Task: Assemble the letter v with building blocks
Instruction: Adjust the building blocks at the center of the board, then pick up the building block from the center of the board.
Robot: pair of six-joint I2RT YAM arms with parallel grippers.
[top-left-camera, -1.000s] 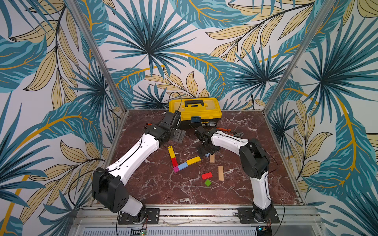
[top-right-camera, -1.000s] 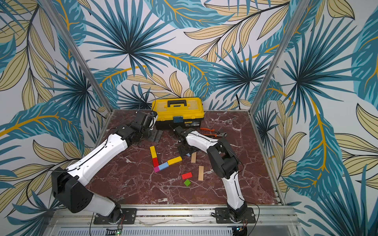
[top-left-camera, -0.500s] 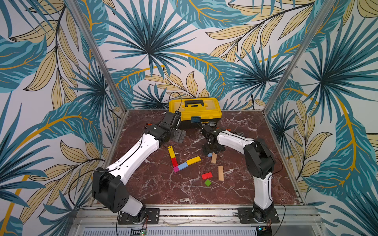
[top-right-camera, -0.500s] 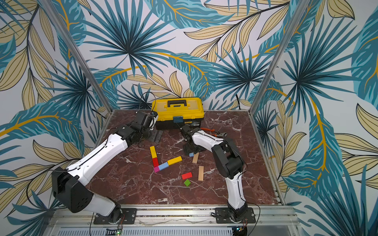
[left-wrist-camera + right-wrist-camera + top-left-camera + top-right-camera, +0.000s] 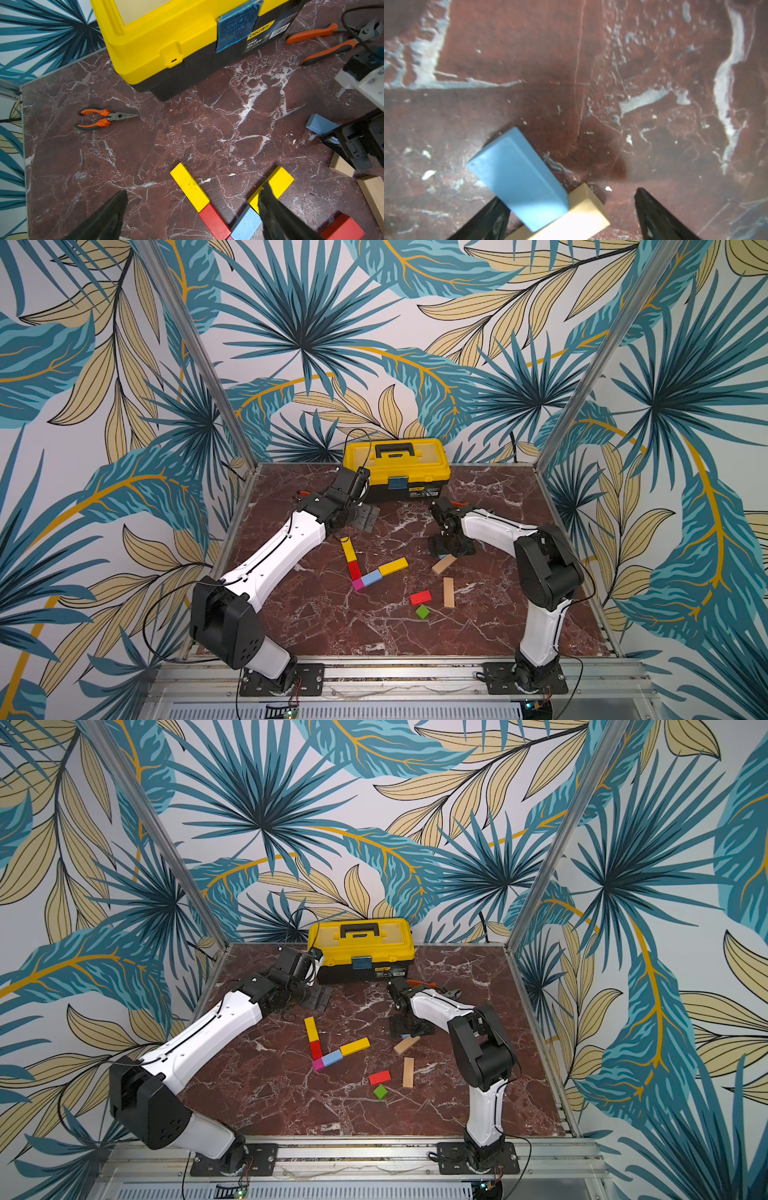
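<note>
A half-built V sits mid-frame on the marble tabletop (image 5: 332, 626): a yellow bar (image 5: 347, 548), red block (image 5: 354, 569), magenta cube (image 5: 357, 584), light-blue block (image 5: 371, 578) and second yellow bar (image 5: 392, 566), laid end to end. To its lower right lie a loose red block (image 5: 420, 597), a green cube (image 5: 422, 611) and a tan bar (image 5: 448, 592). The right pincer (image 5: 569, 195), jaws spread and gripping nothing, hangs low over a second light-blue block (image 5: 519, 178) tilted across another tan bar (image 5: 577, 218). The left pincer (image 5: 193, 190), also wide open and empty, hovers near the yellow toolbox (image 5: 397, 464) at upper centre.

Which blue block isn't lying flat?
Blue block at the right hand, propped on a tan bar; the other blue block lies flat against the magenta cube.
</note>
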